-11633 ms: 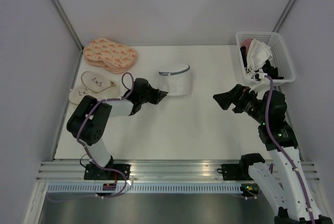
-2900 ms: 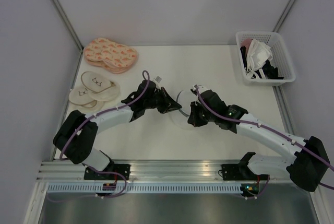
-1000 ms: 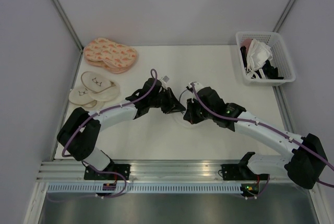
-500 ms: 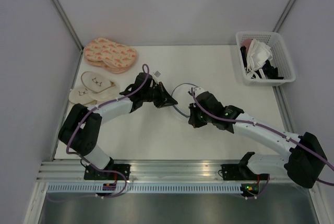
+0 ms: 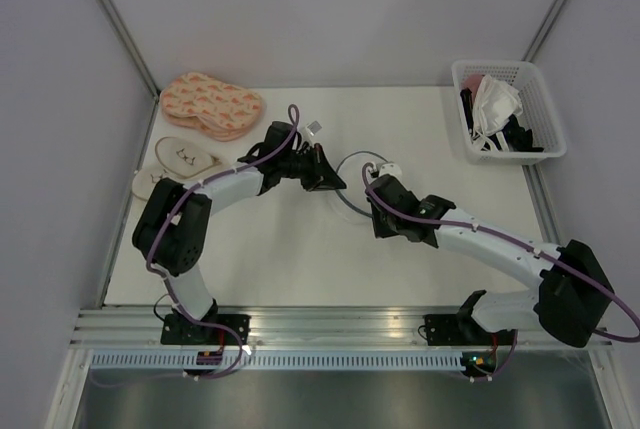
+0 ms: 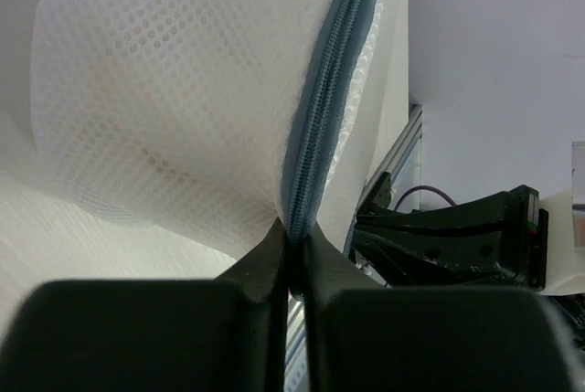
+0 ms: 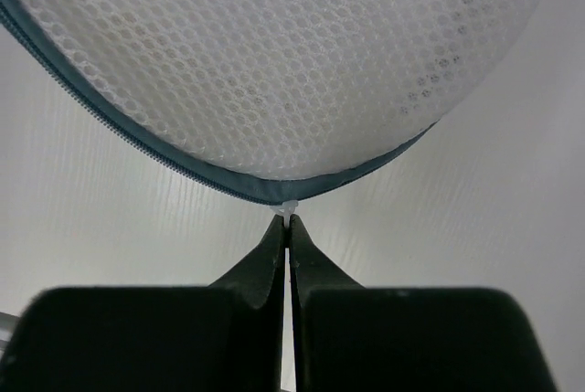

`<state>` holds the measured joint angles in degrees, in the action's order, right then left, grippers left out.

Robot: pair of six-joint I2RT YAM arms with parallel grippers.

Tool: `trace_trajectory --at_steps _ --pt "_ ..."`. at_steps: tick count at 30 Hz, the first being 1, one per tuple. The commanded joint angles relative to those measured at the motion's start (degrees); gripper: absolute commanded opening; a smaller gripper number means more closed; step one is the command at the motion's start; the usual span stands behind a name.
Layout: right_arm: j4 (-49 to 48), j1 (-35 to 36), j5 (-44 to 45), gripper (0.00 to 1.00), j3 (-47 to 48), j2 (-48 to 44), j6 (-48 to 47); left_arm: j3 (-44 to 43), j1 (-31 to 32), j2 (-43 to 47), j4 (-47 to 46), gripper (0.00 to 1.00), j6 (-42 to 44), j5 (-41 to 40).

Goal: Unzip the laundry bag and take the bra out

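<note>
The laundry bag (image 5: 352, 173), a white mesh drum with a dark blue-grey zip line, sits mid-table between my two grippers. My left gripper (image 5: 337, 186) is shut on the zip seam at the bag's left rim; in the left wrist view the seam (image 6: 315, 136) runs straight down into the closed gripper (image 6: 292, 238). My right gripper (image 5: 374, 205) is shut on the small white zip pull (image 7: 289, 209) at the bag's near edge, just under the mesh (image 7: 274, 63). The bra is hidden; I cannot make it out through the mesh.
A white lattice basket (image 5: 548, 121) with cloth pieces stands at the back right. Pink patterned slippers (image 5: 210, 104) and cream slippers (image 5: 180, 167) lie at the left. Grey walls close in on the table's left, right and far sides.
My left gripper has closed on the bag's zip seam and shifted a little right. The right gripper has closed on the zip pull, drawing slightly nearer the bag.
</note>
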<state>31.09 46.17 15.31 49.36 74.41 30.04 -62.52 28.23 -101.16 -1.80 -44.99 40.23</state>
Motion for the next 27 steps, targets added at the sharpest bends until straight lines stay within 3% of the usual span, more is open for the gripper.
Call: trace_trajectory --at_steps 1,2,3,6,7,13,17,22,25,27 --pt "0.03 0.23 0.08 0.0 2.05 -2.86 0.02 -5.05 -0.63 -0.61 -0.93 0.2 4.13 -1.46" --pt "-0.41 0.23 -0.63 0.0 1.79 -3.48 -0.07 -5.41 -0.72 -0.44 -0.05 0.38 3.51 -3.12" --pt "-0.94 0.15 -1.16 0.0 1.7 -4.01 -0.25 -5.59 -0.72 1.22 0.57 0.65 2.29 -7.05" --pt "-1.82 0.23 -3.88 0.0 1.52 -5.68 -0.95 -1.74 -0.11 7.79 1.45 0.96 -1.48 -16.1" --pt "-2.26 0.23 -5.63 0.0 1.44 -6.12 -1.56 0.97 -0.02 9.65 1.45 0.99 -2.37 -17.97" --pt "-8.67 0.23 -14.59 0.0 -0.14 -6.65 -4.2 8.55 4.37 18.28 4.0 1.0 -8.53 -21.33" --pt "-14.56 0.23 -23.12 0.0 -1.55 -6.04 -5.26 9.35 8.67 17.06 4.0 1.0 -11.34 -20.63" --pt "-16.76 0.23 -25.15 0.0 -0.85 -2.44 -5.52 8.12 12.11 12.4 3.82 0.98 -13.28 -19.05" --pt "-16.77 0.15 -24.72 0.0 -0.5 -1.82 -5.43 8.56 12.47 11.25 3.04 0.86 -13.46 -19.31" --pt "-16.59 0.23 -24.63 0.0 -0.58 -1.99 -5.43 8.73 12.47 11.25 2.68 0.7 -12.76 -19.92"
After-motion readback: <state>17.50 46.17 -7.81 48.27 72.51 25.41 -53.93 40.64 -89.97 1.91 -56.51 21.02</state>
